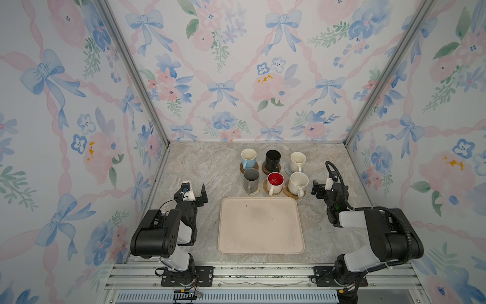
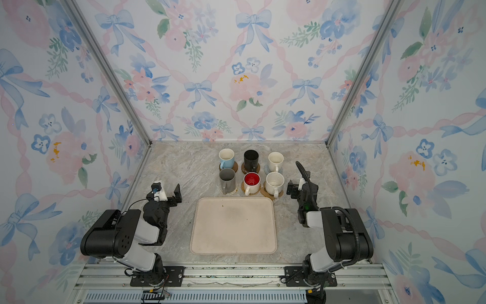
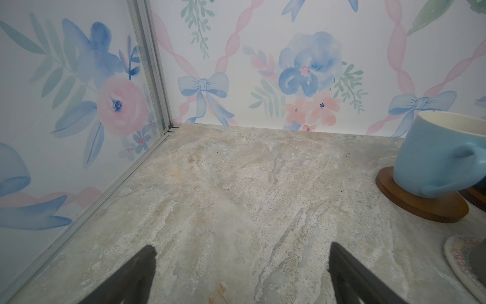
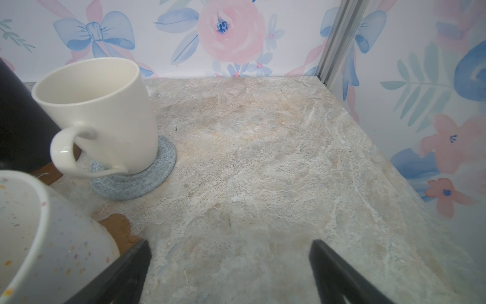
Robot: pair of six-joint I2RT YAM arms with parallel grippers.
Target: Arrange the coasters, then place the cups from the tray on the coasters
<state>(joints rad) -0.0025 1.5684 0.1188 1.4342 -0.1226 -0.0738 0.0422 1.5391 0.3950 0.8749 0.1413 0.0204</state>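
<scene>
Six cups (image 1: 275, 181) stand on coasters (image 4: 147, 181) just behind the bare tray (image 1: 260, 226), so task looks done. Left gripper (image 3: 240, 252) & right gripper (image 4: 230, 244) flank the cluster, jaws wide apart, nothing held. Cups prob. ceramic: stiff, heavy-ish, glossy/slippery, chip-prone; take by rim wall or handle, handles mostly facing the tray.
</scene>
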